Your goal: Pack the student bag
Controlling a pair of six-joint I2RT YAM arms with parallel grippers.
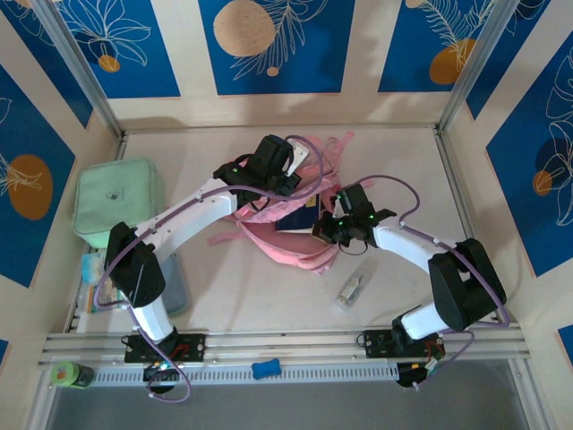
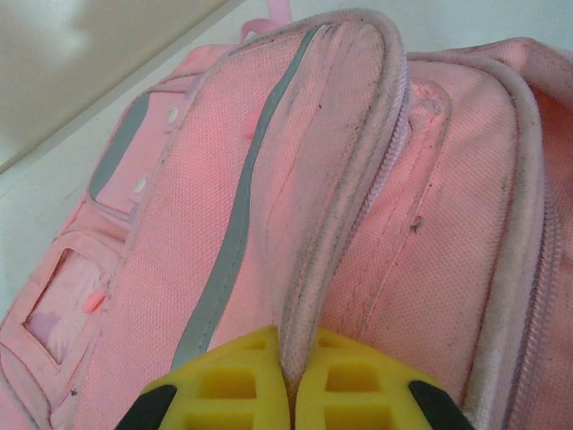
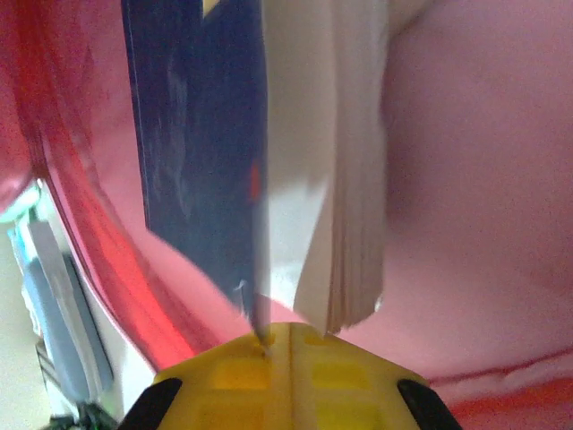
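The student bag (image 1: 279, 249), a pink backpack, lies mid-table. My left gripper (image 1: 269, 192) sits over its top. In the left wrist view that gripper (image 2: 291, 376) is shut on the bag's (image 2: 430, 224) piped rim, with a grey stripe (image 2: 233, 242) beside it. My right gripper (image 1: 320, 231) is at the bag's mouth, where a blue book (image 1: 292, 225) lies. In the right wrist view this gripper (image 3: 291, 336) is shut, and the book's dark blue cover (image 3: 197, 134) runs down into the fingertips, spread away from the white pages (image 3: 349, 179). Pink bag lining (image 3: 474, 179) surrounds the book.
A mint-green soft case (image 1: 116, 202) lies at the left, with small packets (image 1: 94, 273) and a grey-blue flat item (image 1: 176, 285) nearer. A clear plastic packet (image 1: 354, 288) lies right of centre. A blue clip (image 1: 265, 368) and a green bottle (image 1: 72, 374) rest by the front rail.
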